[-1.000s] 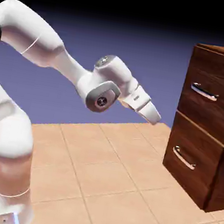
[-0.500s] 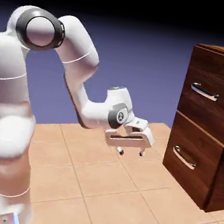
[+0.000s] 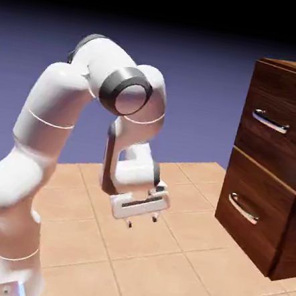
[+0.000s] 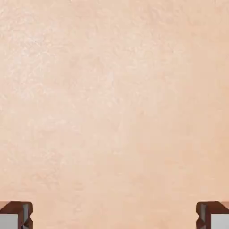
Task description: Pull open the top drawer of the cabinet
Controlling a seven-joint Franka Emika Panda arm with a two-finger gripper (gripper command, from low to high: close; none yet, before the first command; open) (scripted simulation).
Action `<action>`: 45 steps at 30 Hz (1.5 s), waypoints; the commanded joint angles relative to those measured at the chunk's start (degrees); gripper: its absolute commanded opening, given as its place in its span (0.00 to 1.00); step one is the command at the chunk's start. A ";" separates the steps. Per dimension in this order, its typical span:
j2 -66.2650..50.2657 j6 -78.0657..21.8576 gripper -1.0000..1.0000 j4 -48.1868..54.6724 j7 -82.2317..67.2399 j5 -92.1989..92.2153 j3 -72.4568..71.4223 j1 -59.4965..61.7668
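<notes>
tiled floor lies bare between arm and cabinet.

simulated room, tiled floor, wood-grain cabinet, plain blue-violet backdrop

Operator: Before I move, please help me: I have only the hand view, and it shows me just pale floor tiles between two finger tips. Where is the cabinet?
Observer: In the exterior view, the cabinet stands at the right; the gripper is off to its left, apart from it.

Operator: Thank you. Is the top drawer closed or open?

Observer: The top drawer is closed, its front flush with the lower drawer's front.

Operator: And the handle which I must pull, is it higher than the gripper?

Observer: Yes, the top drawer's silver bar handle is well above the gripper, which points down at the floor.
</notes>
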State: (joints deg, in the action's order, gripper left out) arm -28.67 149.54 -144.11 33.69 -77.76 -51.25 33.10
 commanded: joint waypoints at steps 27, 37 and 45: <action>-53.07 -21.17 0.50 14.62 -7.59 -67.28 -44.35 29.23; -66.97 -25.95 0.50 20.57 -9.78 -85.31 -55.98 35.74; -66.44 -23.32 0.00 27.12 -10.34 -85.95 -55.59 31.79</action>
State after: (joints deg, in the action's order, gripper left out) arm -95.11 126.21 -116.98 23.33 -163.66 -106.84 64.89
